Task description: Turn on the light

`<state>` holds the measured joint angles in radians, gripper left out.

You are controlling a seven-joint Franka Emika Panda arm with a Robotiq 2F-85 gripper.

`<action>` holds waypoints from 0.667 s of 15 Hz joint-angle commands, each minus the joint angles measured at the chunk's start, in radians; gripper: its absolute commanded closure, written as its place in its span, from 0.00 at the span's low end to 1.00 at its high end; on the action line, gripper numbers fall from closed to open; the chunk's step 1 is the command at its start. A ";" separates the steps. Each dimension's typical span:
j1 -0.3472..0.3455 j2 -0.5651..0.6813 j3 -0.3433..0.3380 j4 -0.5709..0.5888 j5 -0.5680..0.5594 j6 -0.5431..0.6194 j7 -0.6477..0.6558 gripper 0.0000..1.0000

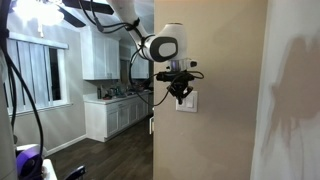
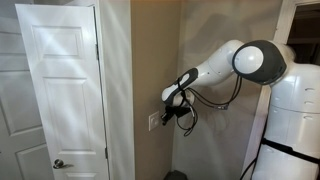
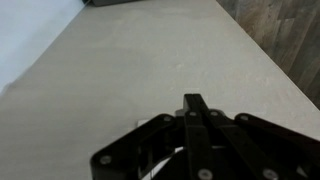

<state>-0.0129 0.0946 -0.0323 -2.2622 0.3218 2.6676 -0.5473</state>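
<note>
White switch plate at tool | wrist: clenched, beige wall, wood grain, white plate edge

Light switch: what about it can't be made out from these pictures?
1. Switch plate: whether it is flipped up or down is too small to see in both exterior views, and the claw covers part of it.
2. Claw touching it or not: too small.
3. Wrist view: mostly bare wall; only a white edge of the switch plate shows.
</note>
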 commanded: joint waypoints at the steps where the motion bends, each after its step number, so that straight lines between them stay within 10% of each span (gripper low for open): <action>1: -0.030 0.048 0.061 0.035 0.124 0.085 -0.105 1.00; 10: -0.023 0.150 0.084 0.151 0.251 0.145 -0.217 1.00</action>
<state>-0.0190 0.2092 0.0310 -2.1457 0.5211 2.7707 -0.6980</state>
